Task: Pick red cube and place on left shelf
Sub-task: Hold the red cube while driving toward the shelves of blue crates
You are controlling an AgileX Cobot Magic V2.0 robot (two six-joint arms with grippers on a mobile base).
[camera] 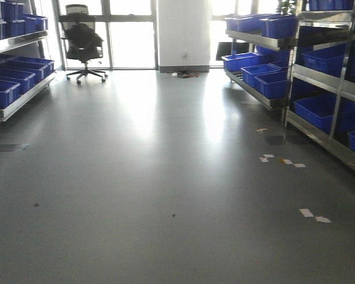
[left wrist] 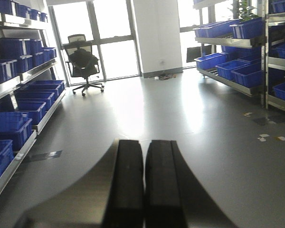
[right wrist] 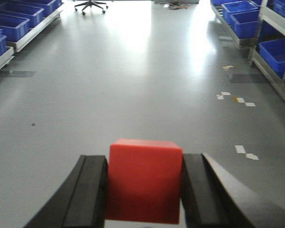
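Room: open aisle with a glossy grey floor [camera: 165, 177]. Bright windows [camera: 130, 35] and a black office chair [camera: 83, 41] stand at the far end. Paper scraps [camera: 313, 216] lie on the floor toward the right. Another rack [camera: 319, 89] of blue bins runs down that side.

The left shelf [camera: 18, 42] is a steel rack with several tiers. It lines the left wall and carries rows of blue crates [camera: 0, 92]. It is well apart from both arms.

The red cube [right wrist: 145, 180] sits in the right gripper [right wrist: 145, 190], clamped between its two black fingers [right wrist: 90, 190]. It is square to the pads and above the floor. The grip looks centred, with red face showing above the pads.

The left gripper [left wrist: 143, 185] is clenched with its pads pressed together and nothing between them.

Step in hand, as we judge it: carry the cube to the left shelf. The pick looks done and the place is not yet begun.

Notes for doing it well:
- Turn the base toward the left rack first; the shelf is too far off for arm reach alone.
- Hold the clamp firm and move smoothly so the cube does not slip or twist in the pads.
- Pick a landing spot before approaching. From here we cannot tell which tier has free flat space, since crates fill most of them.
- Come in above the front rail, lower until the cube rests, and only then let go.
- Keep the idle left arm tucked clear of the rack.
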